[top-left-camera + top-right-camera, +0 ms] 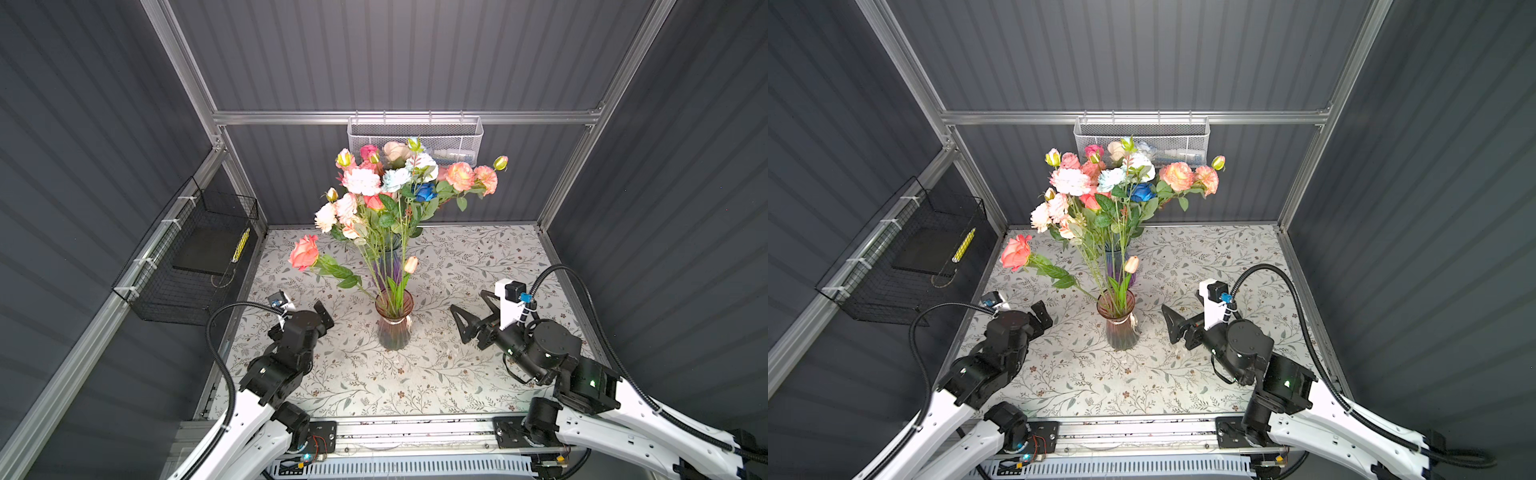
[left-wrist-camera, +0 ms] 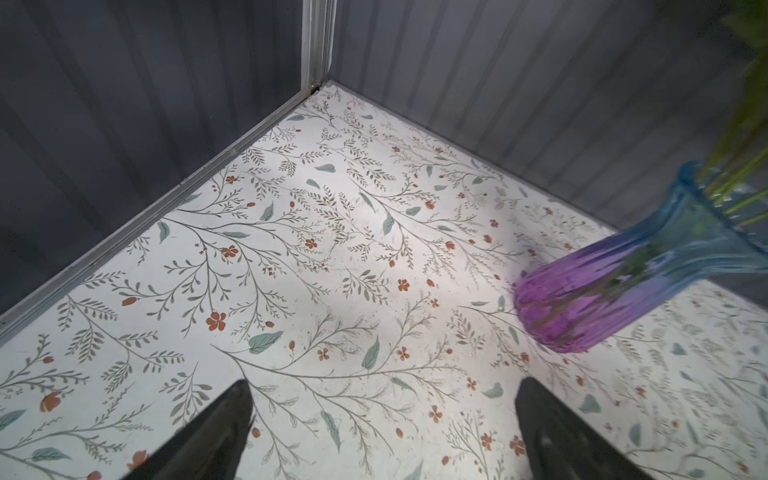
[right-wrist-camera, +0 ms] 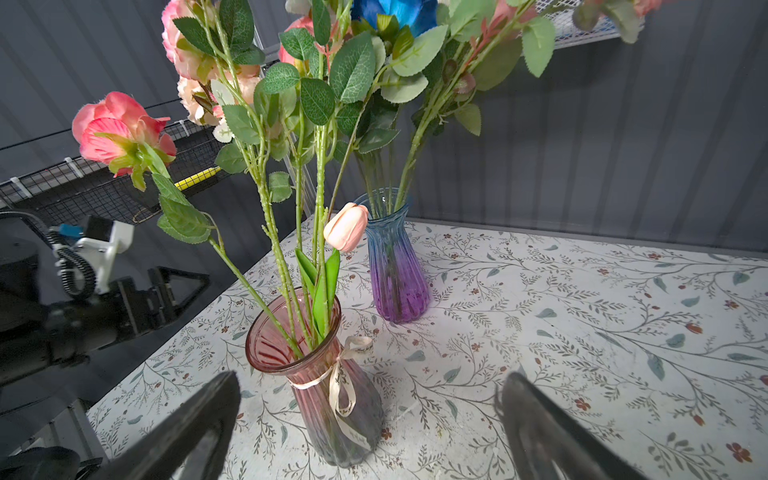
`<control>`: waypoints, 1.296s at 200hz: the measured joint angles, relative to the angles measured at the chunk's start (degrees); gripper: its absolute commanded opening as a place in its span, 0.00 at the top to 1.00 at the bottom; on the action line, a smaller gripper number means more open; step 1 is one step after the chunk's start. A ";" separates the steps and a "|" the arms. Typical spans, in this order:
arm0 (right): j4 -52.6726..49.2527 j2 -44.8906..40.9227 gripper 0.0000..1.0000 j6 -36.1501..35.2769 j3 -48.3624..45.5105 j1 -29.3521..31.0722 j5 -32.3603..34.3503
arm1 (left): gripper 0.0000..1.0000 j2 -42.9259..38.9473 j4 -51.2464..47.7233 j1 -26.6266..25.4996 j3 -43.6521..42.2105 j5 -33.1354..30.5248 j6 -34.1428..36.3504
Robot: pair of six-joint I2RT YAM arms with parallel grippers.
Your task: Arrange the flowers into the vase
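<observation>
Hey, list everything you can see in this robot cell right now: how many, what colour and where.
flowers: many; pink, peach, cream, white, pale blue, one deep blue; standing in the two vases
pink vase: one; pink glass, ribbon-tied; table centre
blue-purple vase: one; blue fading to purple; behind the pink vase
white mesh basket: one; white; hung on the back rail
black wire basket: one; black; on the left wall
table: one; white leaf print; under everything
left gripper: one; black; open, empty, left of the pink vase
right gripper: one; black; open, empty, right of the pink vase
</observation>
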 measured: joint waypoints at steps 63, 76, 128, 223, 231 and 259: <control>0.85 -5.07 0.01 0.02 -3.02 -0.07 0.61 | 0.00 22.29 18.93 24.37 -1.77 7.23 5.55; 0.76 -4.92 0.01 0.09 -3.50 -0.11 0.81 | 0.00 28.74 23.85 25.49 -1.79 8.26 8.96; -3.41 -2.49 0.01 2.45 -2.45 -1.14 6.38 | 0.00 43.10 45.16 26.16 -5.25 9.92 21.29; -9.49 -2.86 0.01 4.00 0.02 -15.41 10.97 | 0.00 53.13 65.64 29.68 -6.51 19.12 29.94; -9.42 -2.40 0.01 4.50 -0.22 -18.43 10.05 | 0.01 53.16 66.18 29.68 -6.64 20.26 30.51; -7.19 1.62 0.01 5.88 -1.90 -28.44 5.27 | 0.00 56.30 73.13 29.51 -7.37 26.71 33.59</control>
